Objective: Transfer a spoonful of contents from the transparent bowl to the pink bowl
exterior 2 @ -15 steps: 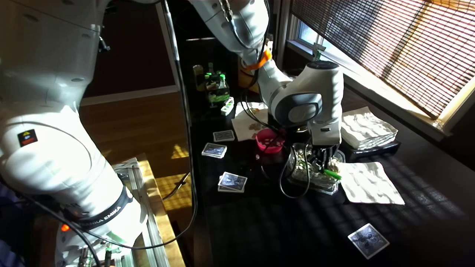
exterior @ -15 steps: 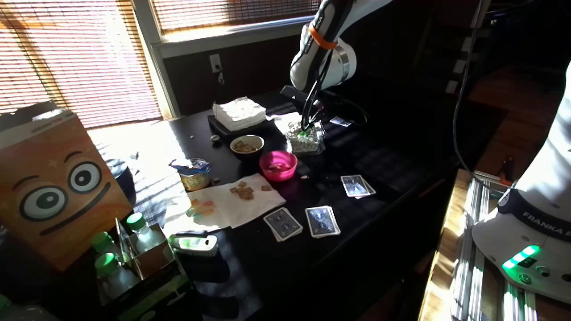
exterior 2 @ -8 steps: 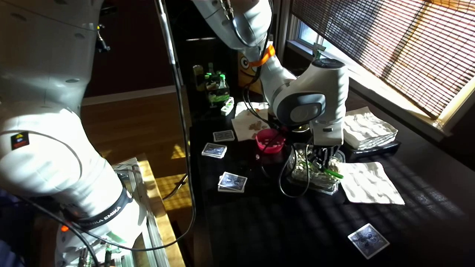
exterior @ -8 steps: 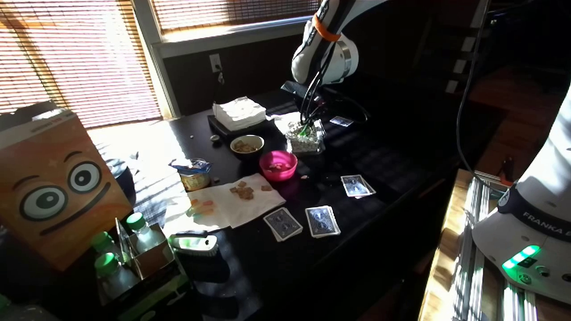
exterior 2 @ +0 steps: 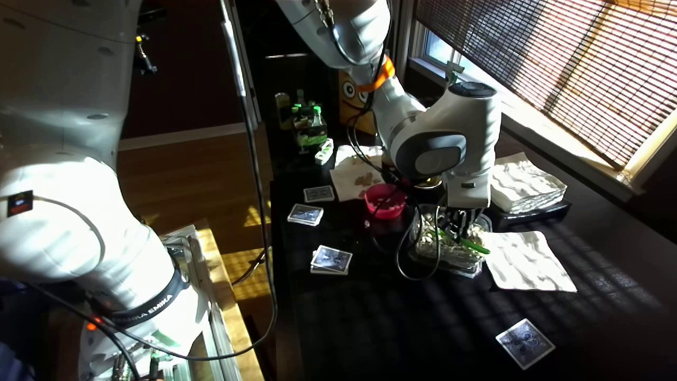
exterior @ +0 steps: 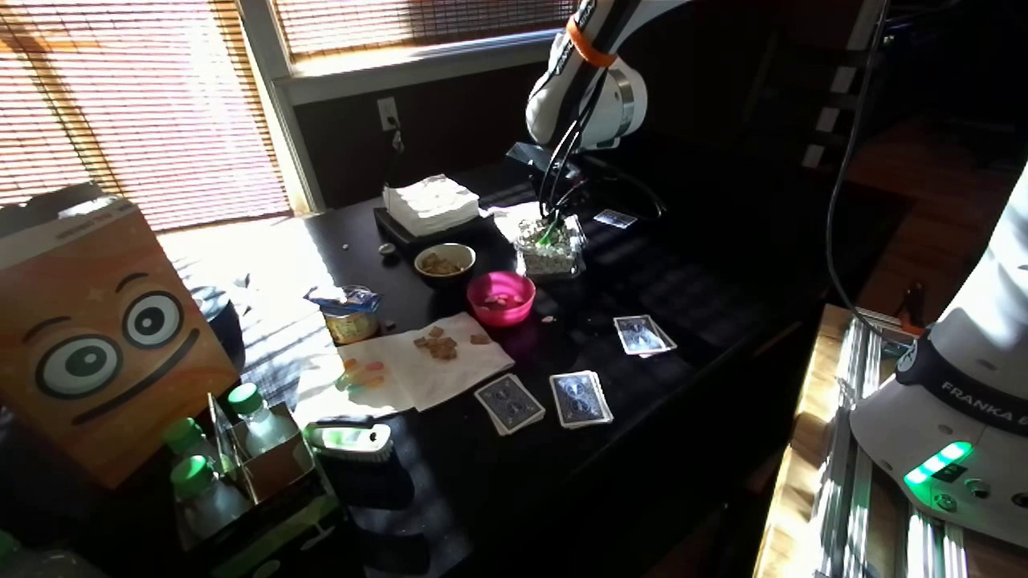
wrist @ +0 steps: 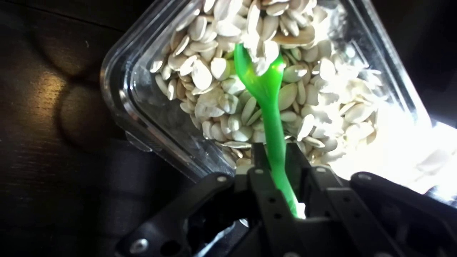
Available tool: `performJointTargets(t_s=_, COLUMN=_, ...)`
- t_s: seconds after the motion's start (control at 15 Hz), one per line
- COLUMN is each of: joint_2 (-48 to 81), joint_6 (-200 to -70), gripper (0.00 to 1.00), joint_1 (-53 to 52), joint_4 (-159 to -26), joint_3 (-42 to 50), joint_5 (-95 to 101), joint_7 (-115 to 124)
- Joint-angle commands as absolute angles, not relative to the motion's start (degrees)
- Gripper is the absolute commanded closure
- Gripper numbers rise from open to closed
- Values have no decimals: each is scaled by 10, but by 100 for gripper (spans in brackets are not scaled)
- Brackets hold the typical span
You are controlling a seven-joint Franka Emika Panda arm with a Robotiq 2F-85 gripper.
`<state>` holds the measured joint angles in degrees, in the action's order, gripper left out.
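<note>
Looks like the scooping step: fingers (wrist: 296,160) clamped on the green spoon (wrist: 273,121), tip in among the seeds (wrist: 210,103) in the transparent bowl (wrist: 123,94). Next probably needs a level lift over its rim (wrist: 385,53) to the pink bowl (exterior: 503,315) near it. Napkin stack (exterior: 431,205) and dark bowl (exterior: 442,281), also near it, seem out of the way.

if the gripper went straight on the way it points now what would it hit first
Probably the pale seeds in the transparent bowl: the gripper points down at them, holding the green spoon, whose head lies among them. The depth between is hard to judge.
</note>
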<state>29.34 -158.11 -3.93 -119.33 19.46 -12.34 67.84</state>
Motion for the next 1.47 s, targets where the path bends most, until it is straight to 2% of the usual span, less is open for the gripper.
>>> performJointTargets(t_s=0.0, joint_2=281, joint_6=-1564, gripper=52, joint_1=-29, joint_4=-1195, joint_3=182, joint_5=-105, joint_7=682)
performJointTargets(t_s=0.27, joint_2=283, joint_6=-1565, gripper=24, joint_1=-31, joint_4=-1194, joint_3=178, joint_5=-103, joint_7=679)
performJointTargets(t_s=0.33, joint_2=284, joint_6=-1564, gripper=32, joint_1=-32, joint_4=-1193, joint_3=178, joint_5=-101, joint_7=679)
performJointTargets(t_s=0.4, joint_2=286, joint_6=-1564, gripper=62, joint_1=-33, joint_4=-1193, joint_3=179, joint_5=-100, joint_7=680)
performJointTargets(t_s=0.47, joint_2=288, joint_6=-1564, gripper=58, joint_1=-34, joint_4=-1192, joint_3=179, joint_5=-97, joint_7=680)
performJointTargets(t_s=0.53, joint_2=288, joint_6=-1564, gripper=59, joint_1=-34, joint_4=-1192, joint_3=178, joint_5=-95, joint_7=680)
performJointTargets(t_s=0.87, joint_2=292, joint_6=-1563, gripper=95, joint_1=-33, joint_4=-1190, joint_3=175, joint_5=-86, joint_7=675)
performJointTargets(t_s=0.93, joint_2=293, joint_6=-1562, gripper=100, joint_1=-34, joint_4=-1190, joint_3=175, joint_5=-85, joint_7=675)
performJointTargets(t_s=1.0, joint_2=293, joint_6=-1561, gripper=100, joint_1=-34, joint_4=-1190, joint_3=175, joint_5=-83, joint_7=675)
performJointTargets(t_s=1.07, joint_2=294, joint_6=-1560, gripper=79, joint_1=-35, joint_4=-1189, joint_3=175, joint_5=-82, joint_7=675)
performJointTargets(t_s=1.13, joint_2=294, joint_6=-1559, gripper=69, joint_1=-35, joint_4=-1189, joint_3=176, joint_5=-80, joint_7=676)
performJointTargets(t_s=1.2, joint_2=295, joint_6=-1559, gripper=68, joint_1=-36, joint_4=-1189, joint_3=177, joint_5=-77, joint_7=676)
performJointTargets(t_s=1.4, joint_2=295, joint_6=-1560, gripper=49, joint_1=-38, joint_4=-1189, joint_3=179, joint_5=-71, joint_7=678)
